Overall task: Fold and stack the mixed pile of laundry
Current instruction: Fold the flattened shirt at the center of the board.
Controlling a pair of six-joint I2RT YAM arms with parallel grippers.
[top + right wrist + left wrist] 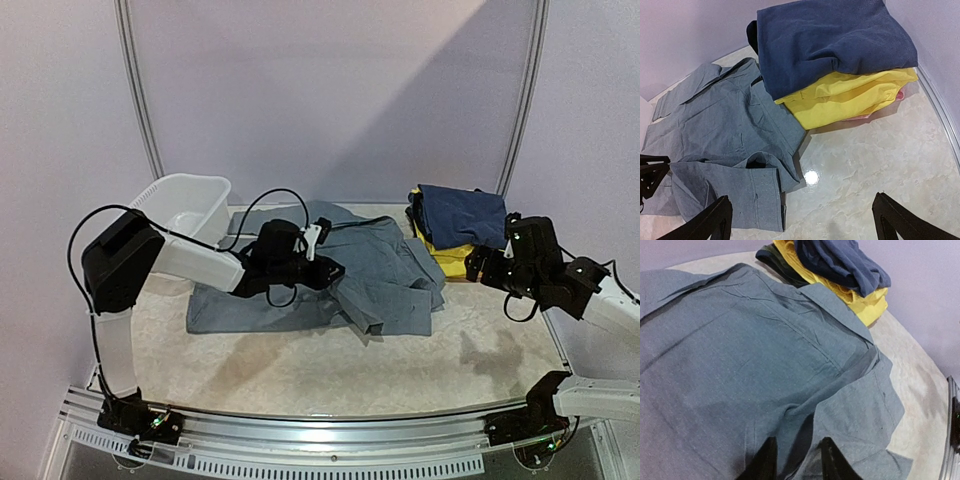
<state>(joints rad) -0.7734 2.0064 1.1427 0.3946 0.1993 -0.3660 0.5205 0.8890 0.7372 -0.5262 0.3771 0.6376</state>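
Note:
A large grey garment (385, 270) (740, 355) (725, 125) lies spread on the table's middle, with a cuffed end folded over at its right. My left gripper (325, 272) (797, 442) hovers low over its centre. Its jaws stand a little apart, either side of a soft ridge of the cloth, and grip nothing. At the back right sits a folded stack, with a navy piece (460, 215) (835, 40) on top of a yellow one (450, 258) (850, 95). My right gripper (480, 265) (802, 197) stands wide open over bare table in front of that stack.
A white plastic basin (185, 200) stands at the back left, beside the grey garment's far corner. A pink edge (900, 95) and a dark piece (775, 260) peek from under the stack. The raised table rim (940, 115) runs close by on the right.

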